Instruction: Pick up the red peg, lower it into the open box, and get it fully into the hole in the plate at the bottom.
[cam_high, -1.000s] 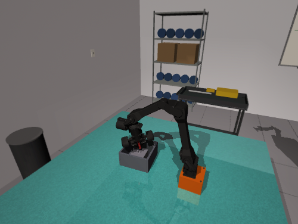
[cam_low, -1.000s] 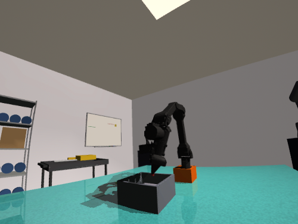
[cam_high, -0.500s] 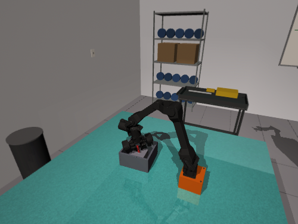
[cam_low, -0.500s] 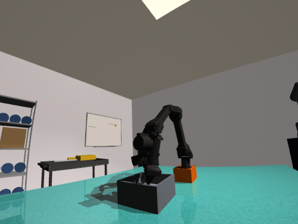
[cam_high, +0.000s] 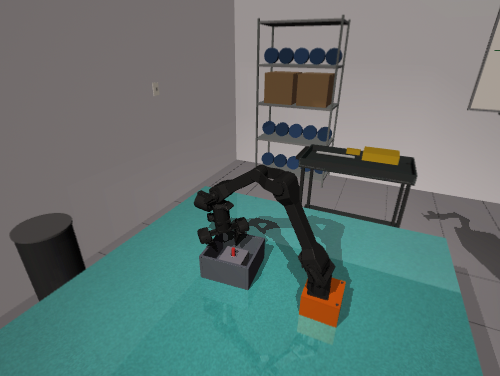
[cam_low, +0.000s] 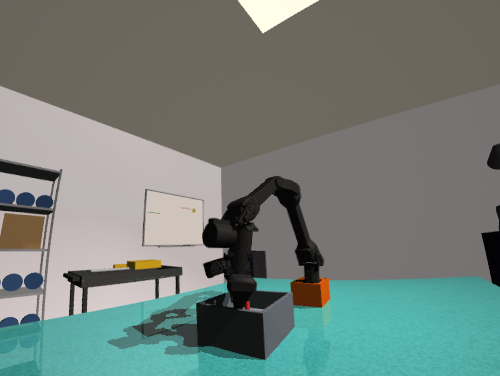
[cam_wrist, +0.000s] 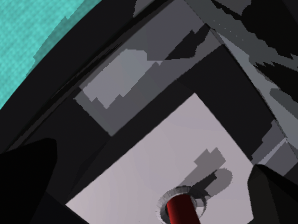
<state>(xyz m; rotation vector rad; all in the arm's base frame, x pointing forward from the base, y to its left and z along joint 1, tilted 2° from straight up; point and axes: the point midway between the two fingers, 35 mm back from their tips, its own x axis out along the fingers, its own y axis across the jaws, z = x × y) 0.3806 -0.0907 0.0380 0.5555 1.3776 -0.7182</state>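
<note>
Your pincer (cam_high: 225, 246) (cam_low: 241, 304) (cam_wrist: 156, 164) is released inside the box (cam_high: 225, 272) (cam_low: 232, 327) (cam_wrist: 95, 117), its fingers apart around the red peg (cam_high: 233, 252) (cam_low: 248, 305) (cam_wrist: 183, 210) standing in the plate's hole (cam_wrist: 162, 206).

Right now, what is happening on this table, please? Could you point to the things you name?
A black robot arm has its gripper (cam_high: 225, 244) (cam_low: 240, 306) (cam_wrist: 156, 164) open at the open grey box (cam_high: 225, 274) (cam_low: 230, 327). The fingers stand wide apart and hold nothing. The red peg (cam_high: 233, 252) (cam_low: 248, 305) (cam_wrist: 183, 211) stands in the hole of the pale plate (cam_high: 227, 256) (cam_wrist: 135, 170) inside the box, its upper part still showing above the plate. Whether it is fully down, I cannot tell.
</note>
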